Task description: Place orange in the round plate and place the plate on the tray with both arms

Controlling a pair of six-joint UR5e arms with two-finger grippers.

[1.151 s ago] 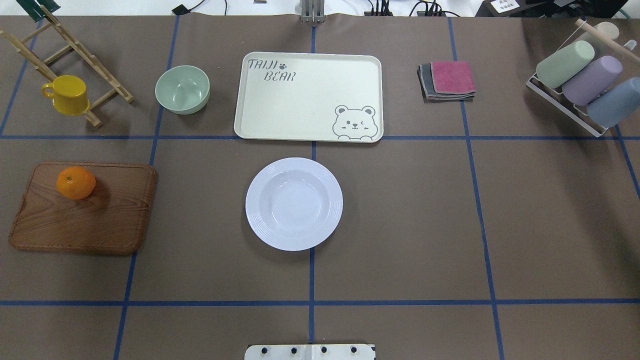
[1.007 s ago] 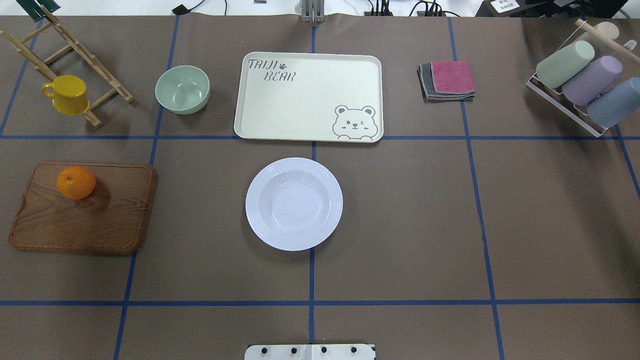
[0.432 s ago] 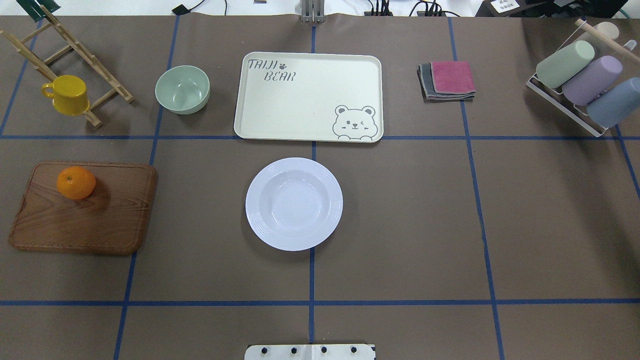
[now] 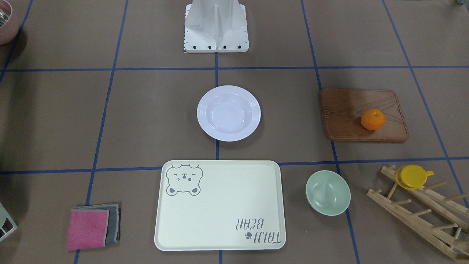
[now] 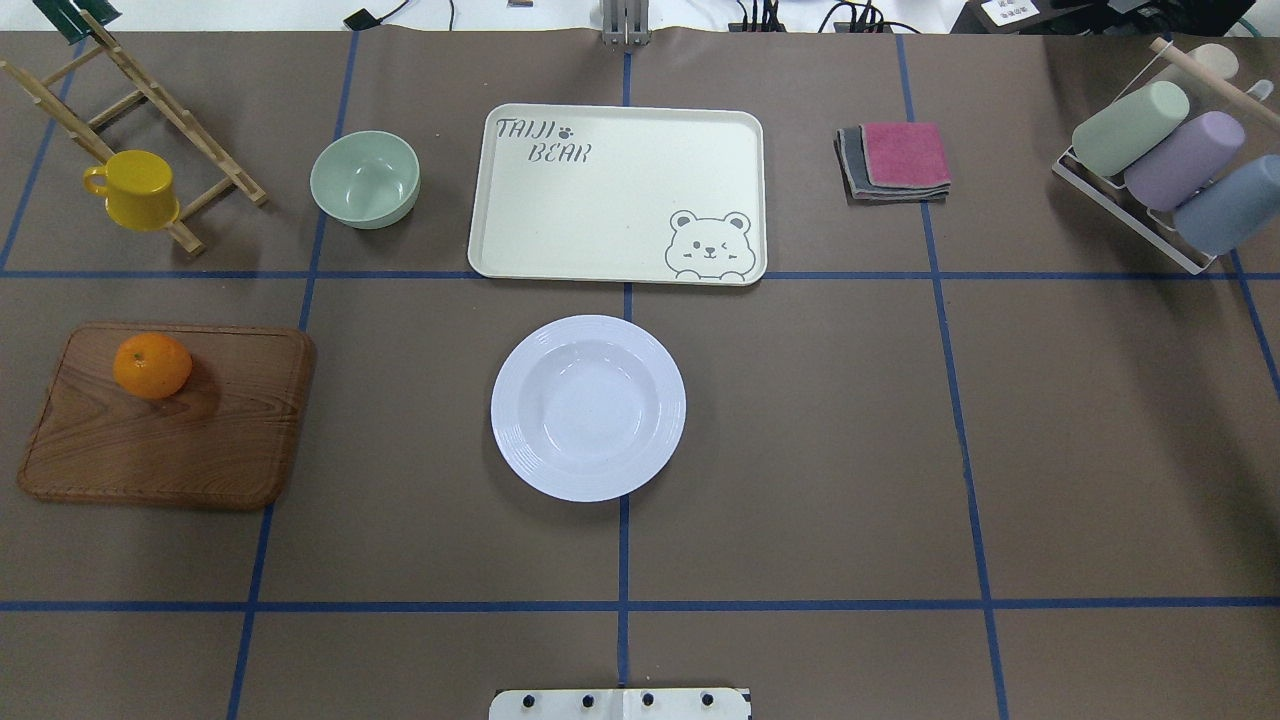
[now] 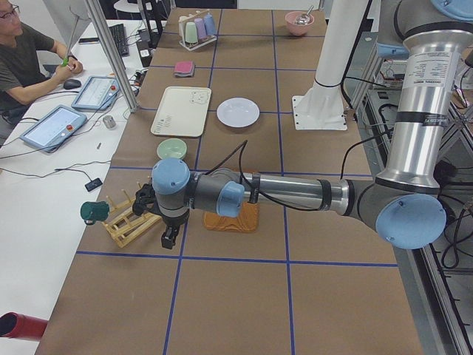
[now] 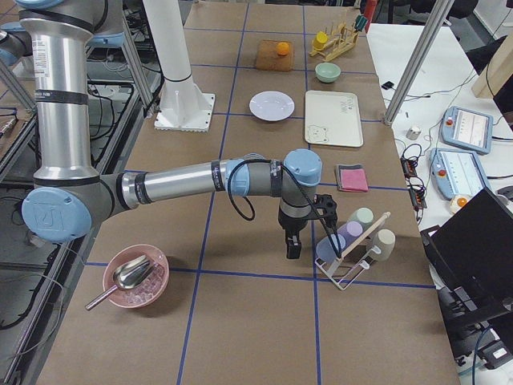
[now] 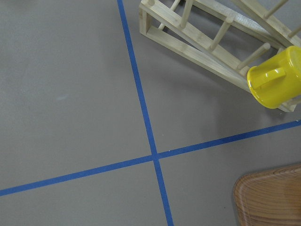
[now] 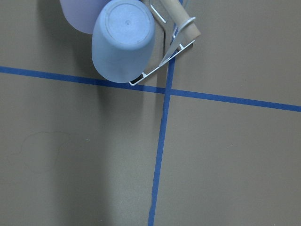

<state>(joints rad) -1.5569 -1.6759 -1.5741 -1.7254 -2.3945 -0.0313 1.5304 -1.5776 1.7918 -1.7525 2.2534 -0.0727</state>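
The orange (image 5: 152,366) sits on the wooden board (image 5: 200,450), the round plate (image 5: 588,482) lies empty near the tray (image 5: 600,200), so 0 of 2 steps are done; whether the left end effector (image 6: 168,238) or right end effector (image 7: 293,246) is clenched cannot be told.

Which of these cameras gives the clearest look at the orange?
Exterior front-facing: the orange sits large and unobstructed on the wooden board. Overhead shows it nearly as well; exterior right shows it tiny and far; in exterior left the left arm blocks it; wrist views miss it.
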